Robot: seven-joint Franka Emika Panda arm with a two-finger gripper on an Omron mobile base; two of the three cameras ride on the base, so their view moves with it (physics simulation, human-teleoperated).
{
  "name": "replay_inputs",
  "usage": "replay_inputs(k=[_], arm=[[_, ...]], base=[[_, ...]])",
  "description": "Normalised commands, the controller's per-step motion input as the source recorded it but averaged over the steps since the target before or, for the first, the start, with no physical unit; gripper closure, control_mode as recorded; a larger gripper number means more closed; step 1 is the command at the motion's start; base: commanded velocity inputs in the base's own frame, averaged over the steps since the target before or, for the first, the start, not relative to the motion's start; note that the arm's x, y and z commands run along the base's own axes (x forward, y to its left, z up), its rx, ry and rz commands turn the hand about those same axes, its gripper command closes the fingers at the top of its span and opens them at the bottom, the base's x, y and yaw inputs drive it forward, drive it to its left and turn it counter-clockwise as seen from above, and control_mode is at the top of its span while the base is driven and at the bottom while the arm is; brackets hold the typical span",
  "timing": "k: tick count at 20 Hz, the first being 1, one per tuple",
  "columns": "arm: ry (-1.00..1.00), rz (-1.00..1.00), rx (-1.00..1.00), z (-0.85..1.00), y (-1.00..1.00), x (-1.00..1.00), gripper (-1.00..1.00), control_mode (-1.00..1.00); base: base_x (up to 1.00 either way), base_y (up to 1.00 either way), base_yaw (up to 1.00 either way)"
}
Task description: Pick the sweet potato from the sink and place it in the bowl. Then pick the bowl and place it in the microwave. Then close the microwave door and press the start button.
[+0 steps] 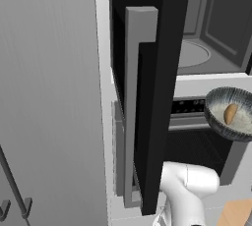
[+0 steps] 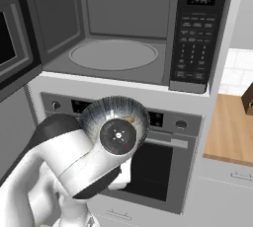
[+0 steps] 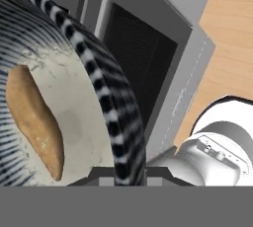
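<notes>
The bowl (image 1: 240,127) hangs tilted in the air in front of the oven, just below the microwave (image 2: 113,33). Its ribbed blue-grey rim (image 3: 106,102) runs down between my fingertips, and my gripper (image 3: 121,174) is shut on that rim. The sweet potato (image 3: 34,122) lies inside the bowl on the pale speckled bottom, also seen as the tan sweet potato (image 1: 230,114). The bowl (image 2: 94,115) is partly hidden behind my wrist. The microwave door (image 1: 147,97) stands swung wide open to the left. The round turntable (image 2: 113,55) is bare. The sink is out of view.
The microwave's keypad panel (image 2: 197,28) is at its right. Below sits an oven (image 2: 148,167) with a control strip and dark glass. A wooden counter (image 2: 232,127) lies to the right. A grey cabinet wall (image 1: 49,97) closes off the left.
</notes>
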Motion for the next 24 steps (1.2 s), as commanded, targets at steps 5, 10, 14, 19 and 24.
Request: replay_inputs(k=[5,10,14,19,24], arm=[[0.0,0.0,0.0,1.0,0.54,0.0,1.0,-1.0],[0.0,-0.02,0.0,0.83,0.48,0.3,1.0,-1.0],[0.0,-0.06,0.0,0.6,0.22,0.75,1.0,-1.0],[0.0,-0.03,0.02,0.18,0.12,1.0,1.0,-1.0],[0.0,0.0,0.06,0.0,0.0,0.85,1.0,-1.0]], base=[[0.0,0.0,0.0],[0.0,0.0,0.0],[0.0,0.0,0.0],[0.0,0.0,0.0],[0.0,0.0,0.0]])
